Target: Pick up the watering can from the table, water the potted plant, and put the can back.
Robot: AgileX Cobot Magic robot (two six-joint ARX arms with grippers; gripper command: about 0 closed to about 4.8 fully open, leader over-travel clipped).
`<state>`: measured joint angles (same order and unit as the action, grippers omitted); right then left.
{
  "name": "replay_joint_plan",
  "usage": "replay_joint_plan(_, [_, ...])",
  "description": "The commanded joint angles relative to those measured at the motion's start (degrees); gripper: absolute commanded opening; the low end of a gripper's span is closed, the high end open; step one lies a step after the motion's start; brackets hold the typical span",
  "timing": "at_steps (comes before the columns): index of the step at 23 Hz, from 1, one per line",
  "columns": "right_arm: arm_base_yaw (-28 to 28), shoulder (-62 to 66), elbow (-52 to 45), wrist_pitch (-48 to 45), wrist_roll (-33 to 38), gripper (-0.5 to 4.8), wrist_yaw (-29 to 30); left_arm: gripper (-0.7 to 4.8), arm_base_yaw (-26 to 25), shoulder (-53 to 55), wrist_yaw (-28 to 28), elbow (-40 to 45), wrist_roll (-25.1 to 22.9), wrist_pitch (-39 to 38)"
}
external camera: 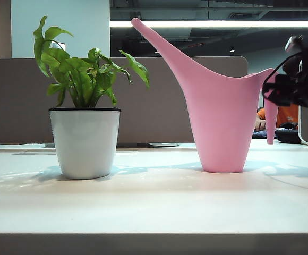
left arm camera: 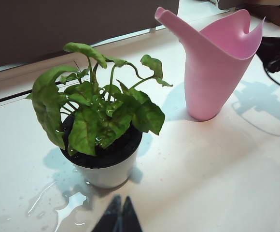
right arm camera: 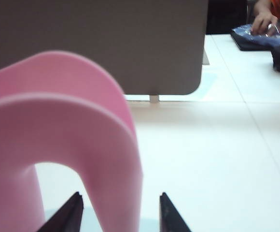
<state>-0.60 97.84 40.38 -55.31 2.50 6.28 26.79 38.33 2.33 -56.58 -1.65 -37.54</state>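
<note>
The tall pink watering can, spout slanting toward the potted plant, stands mid-counter, its curved handle between the spread right pincer; left pincer pressed together.

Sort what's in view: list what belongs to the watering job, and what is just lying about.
Job:
watering can, upright on the table
potted plant
right gripper, open astride the can's handle
left gripper, shut, near the pot

Lying about:
dark bags on the far desk
grey partition
</note>
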Motion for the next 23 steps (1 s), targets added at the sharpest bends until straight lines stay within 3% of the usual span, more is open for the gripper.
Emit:
replay_joint_plan(1, [-0.15, -4.13, 0.13, 6.64, -0.22, 2.2, 0.11, -0.05, 0.02, -0.09, 0.04, -0.42, -0.04, 0.5])
replay_joint_plan(3, [-0.2, -8.55, 0.13, 12.79, -0.2, 2.08, 0.09, -0.05, 0.02, -0.09, 0.26, -0.42, -0.07, 0.52])
replay_joint_plan(4, [-0.2, -12.94, 0.13, 17.99, -0.2, 1.51, 0.09, -0.05, 0.02, -0.11, 0.26, -0.42, -0.7, 0.79])
replay_joint_plan(7, [-0.17, -18.67, 0.13, 25.09, -0.17, 0.89, 0.55, -0.05, 0.02, -0.81, 0.24, -0.39, -4.44, 2.21])
replay_joint_plan(9, [-0.11, -25.18, 0.13, 33.97, -0.15, 0.04, 3.32, -0.05, 0.0, -1.22, -0.09, -0.28, -7.19, 4.76])
replay_joint_plan(10, [0.17, -29.68, 0.13, 38.91, -0.22, -0.08, 3.19, -0.05, 0.0, -1.25, -1.36, -0.28, -8.0, 5.7])
replay_joint_plan(16, [3.28, -47.08, 0.13, 50.73, -0.2, -0.09, 2.25, -0.05, 0.02, -5.55, 0.7, 2.08, -8.22, 7.06])
replay_joint_plan(18, [6.29, -53.4, 0.11, 55.45, -0.22, -0.09, 1.38, -0.05, 0.04, -10.32, 0.68, 7.02, -8.0, 10.6])
replay_joint_plan(21, [12.04, -62.49, 0.11, 59.87, -0.2, -0.09, -0.92, -0.05, 0.02, -16.92, 0.26, 17.44, -8.9, 21.81])
replay_joint_plan(23, [15.76, -67.49, -0.66, 60.26, -0.96, -0.09, -5.55, -0.05, 0.09, -17.29, 0.96, 21.24, -3.76, 23.32])
